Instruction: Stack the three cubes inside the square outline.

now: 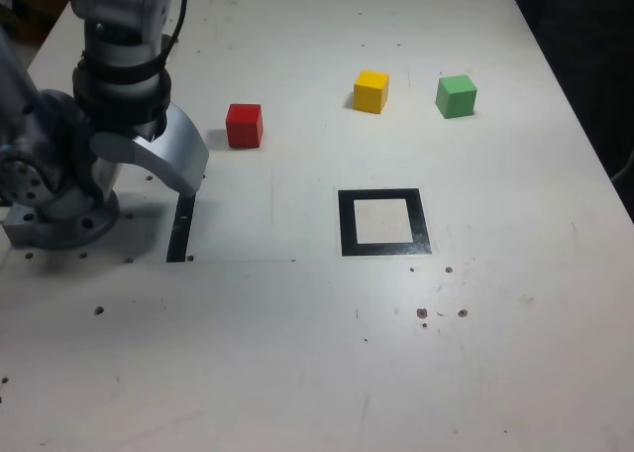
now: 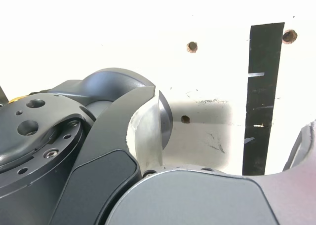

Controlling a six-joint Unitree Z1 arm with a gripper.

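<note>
Status: no cube is placed and the stack is not started. The red cube (image 1: 244, 126), the yellow cube (image 1: 370, 92) and the green cube (image 1: 456, 97) each rest separately on the table (image 1: 248, 358). All three lie outside the outline (image 1: 348, 224), whose white centre holds nothing.

Location: in the exterior view, the red cube is just to the right of the arm (image 1: 121, 70). The yellow cube is farther right, and the green cube is farthest right. The outline is nearer the camera than all three, with the yellow cube roughly beyond it. The tape strip (image 1: 180, 232) is a separate marking, well apart from the outline toward the exterior view's left.

Gripper state: the jaws of the gripper (image 2: 234, 106) are spread wide, with no cube between them.

Remaining work: all placements. One cube must be set inside the outline as the base, and the other two must then be stacked on it. The red cube appears to be the most convenient first pick, as it is nearest the gripper. Align the base squarely; an offset base could make the upper cubes unstable.
</note>
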